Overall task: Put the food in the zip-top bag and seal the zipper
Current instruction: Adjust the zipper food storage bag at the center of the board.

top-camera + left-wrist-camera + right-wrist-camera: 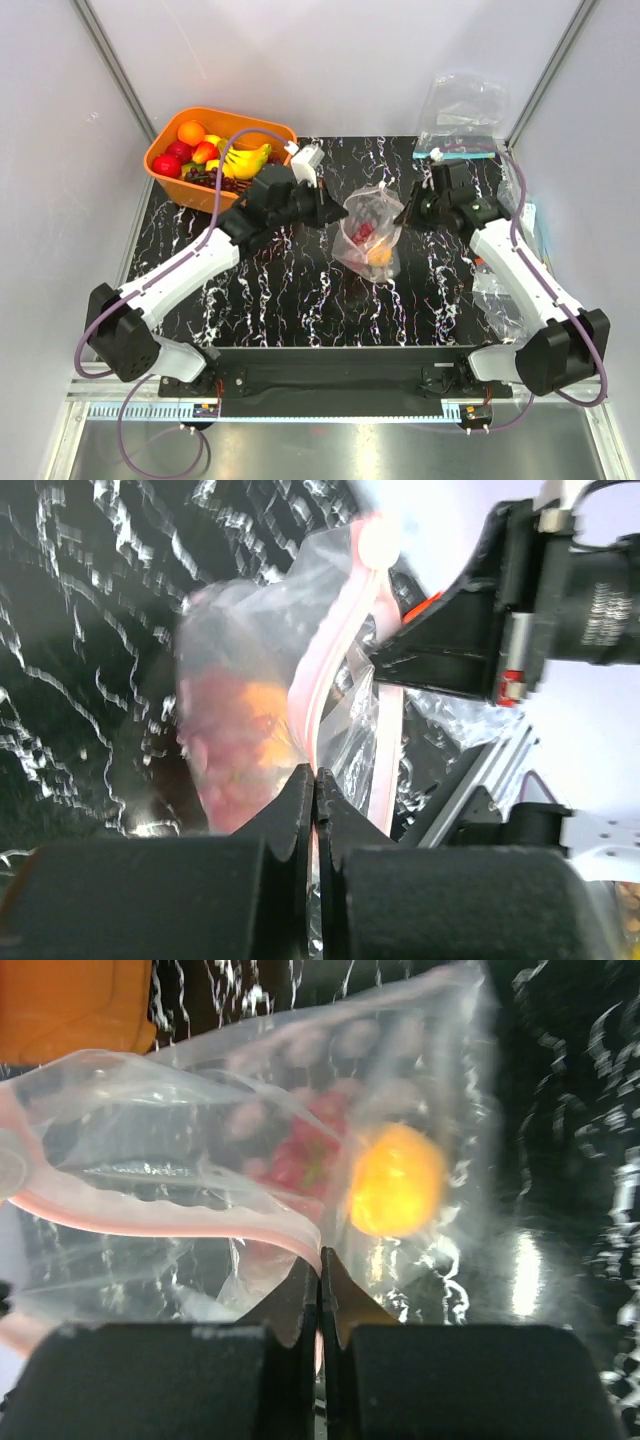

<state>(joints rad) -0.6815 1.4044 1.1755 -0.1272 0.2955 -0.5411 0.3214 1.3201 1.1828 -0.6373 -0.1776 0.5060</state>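
Both arms are on the zip-top bag (368,235), which sits mid-table (300,290), off to the right of the orange basket (255,132). The left gripper (315,780) is pinched tight on the pink zipper (325,670). The right gripper (320,1260) is clamped on the same strip, on the side away from the basket. An orange toy fruit (397,1180) and a red one (305,1150) are inside, and the bag mouth gapes open.

Orange basket (265,135) holds bananas (248,160); teal-strip bag (462,110) sits behind.

Black marbled table (300,300), pale walls (350,60)
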